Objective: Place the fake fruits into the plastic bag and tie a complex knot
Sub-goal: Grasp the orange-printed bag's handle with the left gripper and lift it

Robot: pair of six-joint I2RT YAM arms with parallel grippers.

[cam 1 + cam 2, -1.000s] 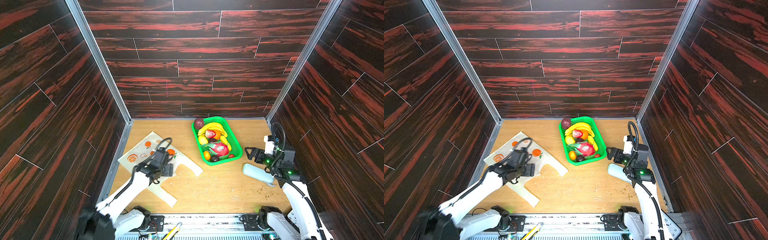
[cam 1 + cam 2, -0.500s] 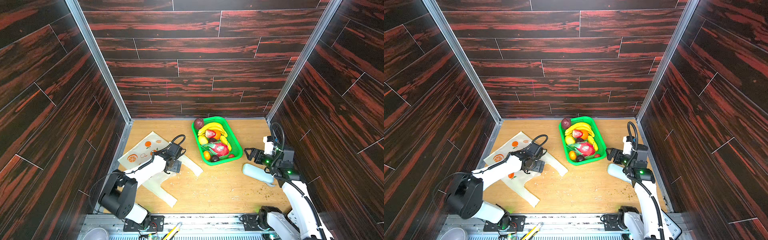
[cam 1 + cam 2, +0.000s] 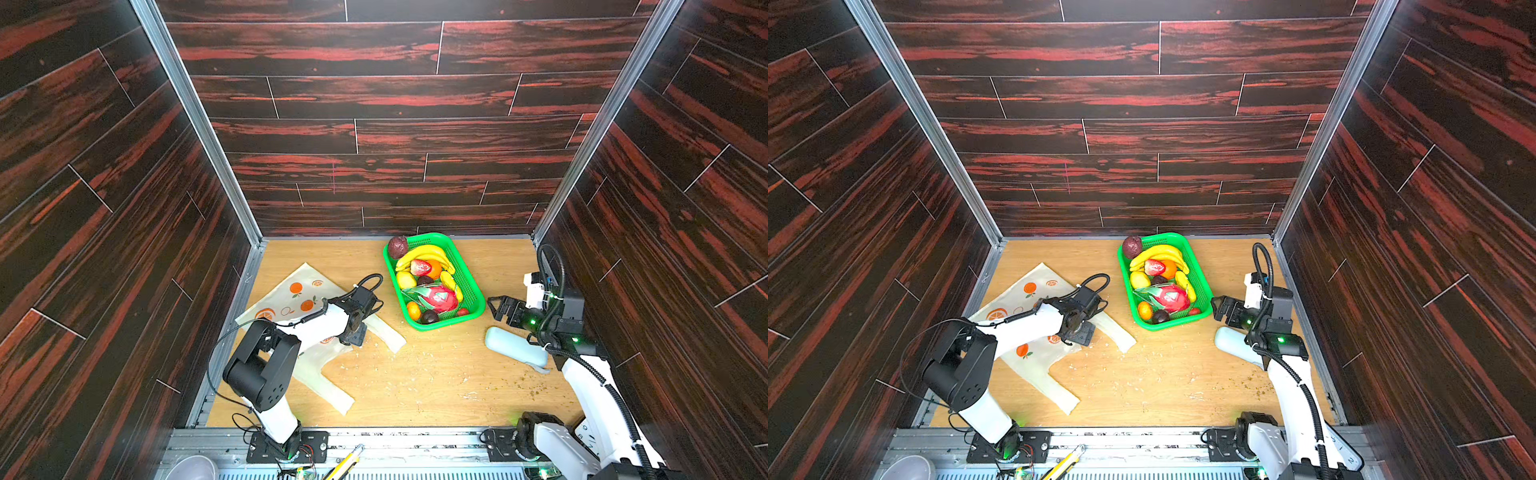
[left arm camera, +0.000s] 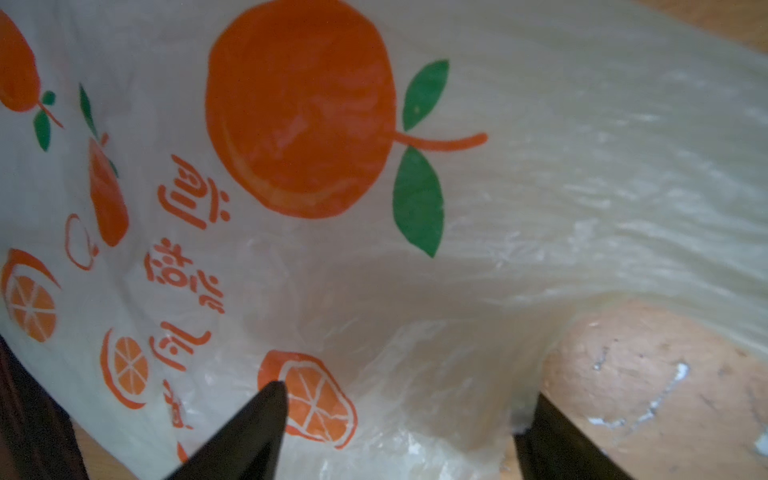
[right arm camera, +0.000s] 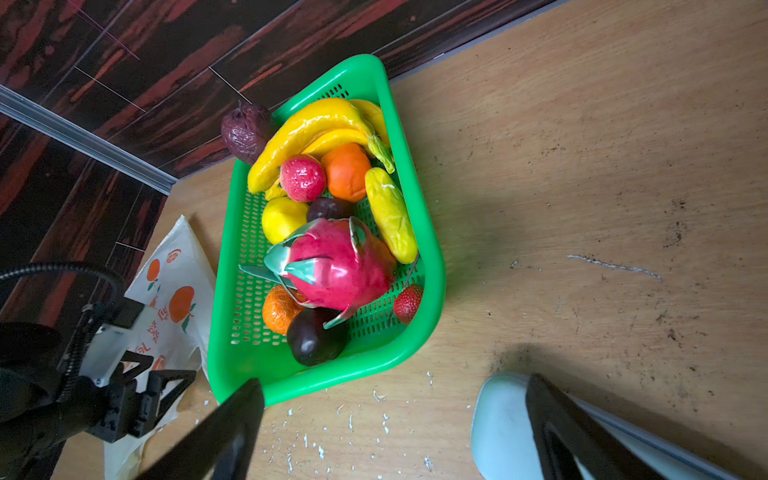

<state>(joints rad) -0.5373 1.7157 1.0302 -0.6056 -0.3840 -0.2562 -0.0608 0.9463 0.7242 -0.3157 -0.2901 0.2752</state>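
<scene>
Bag (image 3: 286, 297): thin, cream, half see-through film. It lies flat on the table, lower left of centre in both top views (image 3: 1017, 299). It is printed with oranges, green leaves and orange script, and the left wrist view (image 4: 561, 145) shows fine lengthwise wrinkles.
Straps: two flat handles. One reaches toward the basket, the other toward the bottom edge of the frame.
Left claw (image 3: 353, 337): fingers spread wide and pointing down over the bag where the straps meet (image 4: 407, 392). Nothing is pinched. Whether the tips touch the film I cannot tell.
Fruits (image 3: 430, 282): glossy moulded plastic, heaped in the basket. They include curved yellow bananas (image 5: 307, 124), a pink dragon fruit (image 5: 340, 266) with green tips, oranges, strawberries and dark balls.
Wrinkled purple fruit (image 3: 397, 246): sits at the basket's far corner, by the rim.
Basket (image 3: 451, 325): green plastic with perforated walls and a rounded rim. It sits right of the bag, apart from it.
Right claw (image 3: 498, 306): spread wide and empty, just right of the basket's near corner (image 5: 397, 380).
Pouch (image 3: 515, 348): pale blue, smooth, oblong, lying under the right arm.
Table (image 3: 415, 386): pale scuffed wood with white flecks. There is a bare stretch at lower centre between the straps and the pouch.
Walls: dark red-streaked planks close in on three sides.
</scene>
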